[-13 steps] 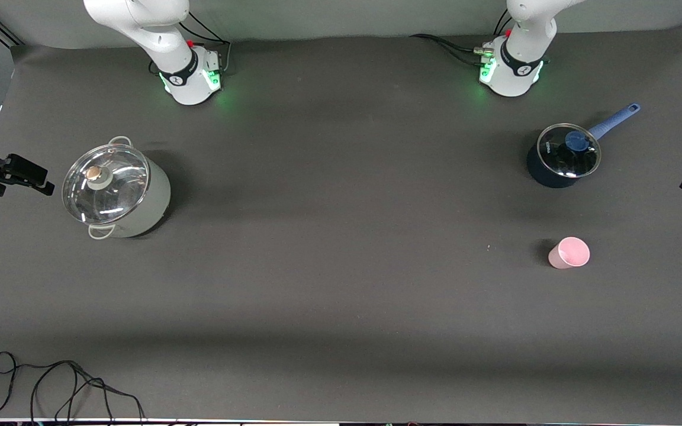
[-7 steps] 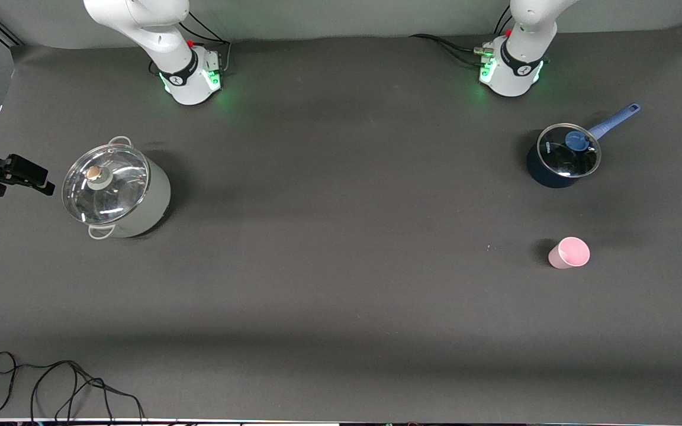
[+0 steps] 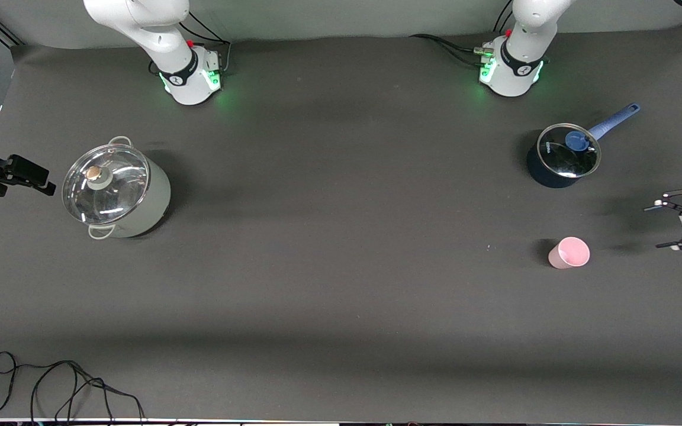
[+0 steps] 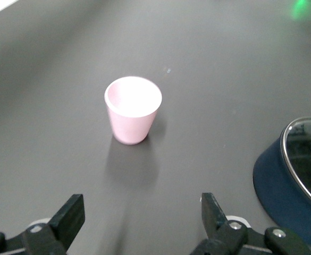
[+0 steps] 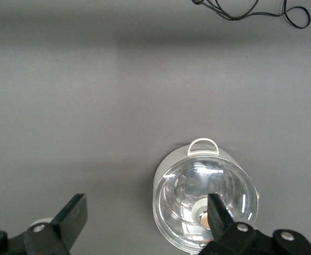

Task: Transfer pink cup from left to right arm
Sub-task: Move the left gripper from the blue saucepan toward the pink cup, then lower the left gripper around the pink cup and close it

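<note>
The pink cup (image 3: 569, 252) stands upright on the dark table toward the left arm's end, nearer to the front camera than the blue saucepan. In the left wrist view the pink cup (image 4: 132, 109) is empty, mouth up, well ahead of the fingers. My left gripper (image 3: 656, 226) is open, with nothing between its fingers, over the table at the left arm's end and apart from the cup. In the left wrist view my left gripper (image 4: 142, 218) points at the cup. My right gripper (image 3: 42, 183) waits open and empty at the right arm's end, beside the steel pot.
A blue saucepan (image 3: 563, 155) with a glass lid and a long handle stands near the left arm's base. A large steel pot (image 3: 116, 192) with a glass lid sits toward the right arm's end. A black cable (image 3: 68, 384) lies by the table's near edge.
My left gripper has come in from the table's end toward the cup and shows its open fingers. The cup, the pots and the right arm have not moved.
</note>
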`<move>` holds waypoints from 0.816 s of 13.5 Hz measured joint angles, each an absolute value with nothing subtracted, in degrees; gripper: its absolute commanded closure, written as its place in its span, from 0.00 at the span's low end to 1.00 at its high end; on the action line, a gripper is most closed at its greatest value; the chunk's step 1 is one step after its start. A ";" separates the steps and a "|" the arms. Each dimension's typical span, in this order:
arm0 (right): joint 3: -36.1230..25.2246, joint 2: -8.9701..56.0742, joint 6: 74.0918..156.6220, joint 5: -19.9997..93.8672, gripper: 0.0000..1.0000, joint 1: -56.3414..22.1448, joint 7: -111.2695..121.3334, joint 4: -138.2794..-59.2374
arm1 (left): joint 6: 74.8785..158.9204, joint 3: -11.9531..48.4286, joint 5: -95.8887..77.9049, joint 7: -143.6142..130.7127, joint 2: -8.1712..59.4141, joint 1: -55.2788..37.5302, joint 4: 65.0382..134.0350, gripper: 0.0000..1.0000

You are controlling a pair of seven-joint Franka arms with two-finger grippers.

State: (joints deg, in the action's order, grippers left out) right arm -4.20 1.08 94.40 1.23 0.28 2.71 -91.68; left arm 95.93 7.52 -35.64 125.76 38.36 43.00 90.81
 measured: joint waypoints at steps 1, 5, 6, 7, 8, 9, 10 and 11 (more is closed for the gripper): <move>-4.20 1.08 94.40 1.23 0.00 0.28 2.71 -91.68 | 93.66 7.54 -38.40 127.48 40.00 43.77 90.76 0.02; -4.19 1.08 94.40 1.23 0.00 0.27 2.71 -91.71 | 89.37 7.87 -44.98 136.77 46.79 45.27 89.14 0.02; -4.19 1.08 94.40 1.23 0.00 0.27 2.71 -91.72 | 89.34 8.11 -46.09 139.04 48.47 45.27 88.35 0.02; -4.20 1.08 94.40 1.23 0.00 0.28 2.71 -91.72 | 89.34 8.40 -47.06 141.45 49.99 45.24 87.45 0.02; -4.20 1.08 94.40 1.23 0.00 0.27 2.71 -91.73 | 89.34 8.66 -48.01 143.80 51.27 45.16 86.36 0.02; -4.19 1.08 94.40 1.23 0.00 0.27 2.71 -91.74 | 89.34 8.85 -49.05 145.42 52.18 45.08 85.45 0.02; -4.20 1.08 94.40 1.23 0.00 0.28 2.71 -91.76 | 89.31 9.07 -50.13 146.29 52.87 45.05 84.72 0.02; -4.19 1.08 94.40 1.23 0.00 0.27 2.71 -91.76 | 89.30 9.41 -51.07 146.78 53.40 45.05 84.28 0.02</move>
State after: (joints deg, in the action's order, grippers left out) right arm -4.19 1.08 94.40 1.23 0.27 2.71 -91.76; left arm 89.30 9.41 -51.07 146.78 53.40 45.05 84.28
